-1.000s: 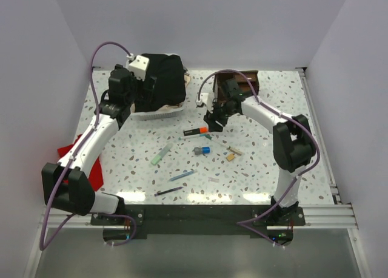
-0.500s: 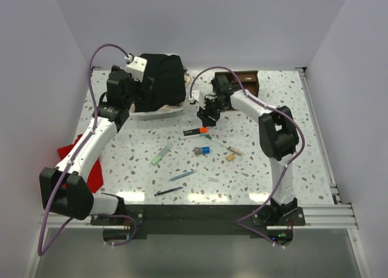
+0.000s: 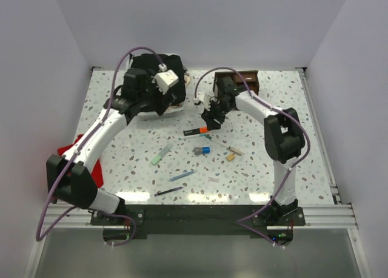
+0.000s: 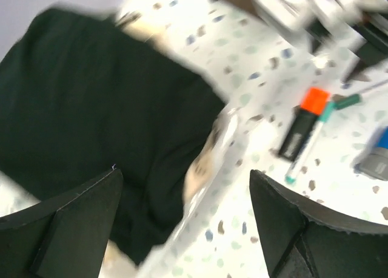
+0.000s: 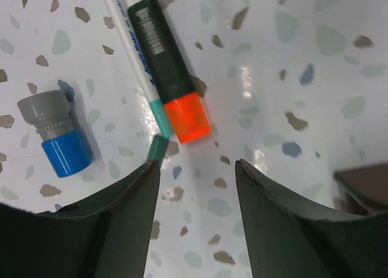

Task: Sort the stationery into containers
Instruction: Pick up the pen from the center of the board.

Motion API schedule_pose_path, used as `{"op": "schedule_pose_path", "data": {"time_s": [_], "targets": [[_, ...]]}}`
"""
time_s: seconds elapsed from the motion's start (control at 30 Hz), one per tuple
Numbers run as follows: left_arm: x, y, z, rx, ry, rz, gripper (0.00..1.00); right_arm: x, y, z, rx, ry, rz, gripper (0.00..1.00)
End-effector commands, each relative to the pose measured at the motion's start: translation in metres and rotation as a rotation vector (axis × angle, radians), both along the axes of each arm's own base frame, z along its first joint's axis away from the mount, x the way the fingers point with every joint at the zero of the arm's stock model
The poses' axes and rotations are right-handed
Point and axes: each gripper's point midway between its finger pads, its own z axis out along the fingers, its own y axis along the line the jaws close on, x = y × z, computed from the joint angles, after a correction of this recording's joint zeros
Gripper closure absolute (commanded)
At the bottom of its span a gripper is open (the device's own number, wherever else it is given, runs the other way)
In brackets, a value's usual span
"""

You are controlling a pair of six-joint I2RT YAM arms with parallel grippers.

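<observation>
The black marker with orange cap (image 3: pixel 196 131) lies mid-table beside a white pen (image 3: pixel 213 138); both show in the right wrist view, marker (image 5: pixel 167 59) and pen (image 5: pixel 133 53). My right gripper (image 3: pixel 211 118) (image 5: pixel 197 166) is open and empty just above the orange cap. The blue-grey sharpener (image 3: pixel 202 150) (image 5: pixel 57 141), tan eraser (image 3: pixel 230 157), pale green pen (image 3: pixel 161 154), blue pen (image 3: pixel 182 175) and black pen (image 3: pixel 168 192) lie loose. The brown organiser (image 3: pixel 237 82) stands behind the right gripper. My left gripper (image 3: pixel 162 101) (image 4: pixel 185 175) is open and empty over the black cloth's edge.
The black cloth (image 3: pixel 159 74) (image 4: pixel 91 108) covers a white dish (image 4: pixel 224 138) at the back left. A red cloth (image 3: pixel 76 159) lies at the left edge under the left arm. White walls close in the table on three sides.
My left arm has swung right, from beside the black cloth to over its front edge, facing the marker. My right gripper has stayed near the marker's orange cap, shifting slightly.
</observation>
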Motion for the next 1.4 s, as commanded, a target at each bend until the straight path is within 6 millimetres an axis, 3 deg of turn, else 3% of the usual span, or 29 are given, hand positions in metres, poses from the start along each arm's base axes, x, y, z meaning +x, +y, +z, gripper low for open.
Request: {"op": "schedule_pose_path", "data": {"time_s": [0.0,0.13,0.17,0.23,0.27,0.33,0.37,0.43,0.67,0.9,0.97,1.37], "targets": [[-0.014,-0.062,-0.012,0.087,0.09,-0.32,0.11,0.051,-0.032,0.099,0.254,-0.089,-0.357,0.43],[-0.023,-0.105,-0.027,0.146,0.095,-0.49,0.24,0.059,-0.061,0.131,0.349,-0.107,-0.538,0.43],[-0.022,-0.112,-0.042,0.164,0.126,-0.521,0.26,0.057,-0.067,0.142,0.377,-0.119,-0.57,0.43],[-0.026,-0.124,-0.05,0.185,0.154,-0.59,0.31,0.054,-0.074,0.146,0.38,-0.125,-0.594,0.42],[-0.026,-0.128,-0.068,0.206,0.199,-0.612,0.31,0.051,-0.08,0.145,0.384,-0.115,-0.619,0.42],[-0.026,-0.135,-0.076,0.238,0.223,-0.639,0.3,0.048,-0.088,0.156,0.403,-0.128,-0.644,0.42],[-0.023,-0.138,-0.09,0.253,0.254,-0.64,0.3,0.048,-0.096,0.154,0.406,-0.119,-0.673,0.42],[-0.019,-0.145,-0.09,0.295,0.246,-0.659,0.27,0.046,-0.103,0.157,0.418,-0.11,-0.702,0.41],[-0.02,-0.146,-0.124,0.412,0.26,-0.697,0.27,0.055,-0.142,0.155,0.444,-0.064,-0.856,0.42],[-0.009,-0.161,-0.144,0.358,0.279,-0.664,0.29,0.054,-0.158,0.167,0.441,-0.093,-0.896,0.41],[-0.003,-0.164,-0.151,0.351,0.275,-0.649,0.3,0.056,-0.174,0.164,0.431,-0.089,-0.932,0.41],[0.003,-0.162,-0.175,0.373,0.278,-0.666,0.36,0.056,-0.183,0.155,0.422,-0.068,-0.981,0.41]]}}
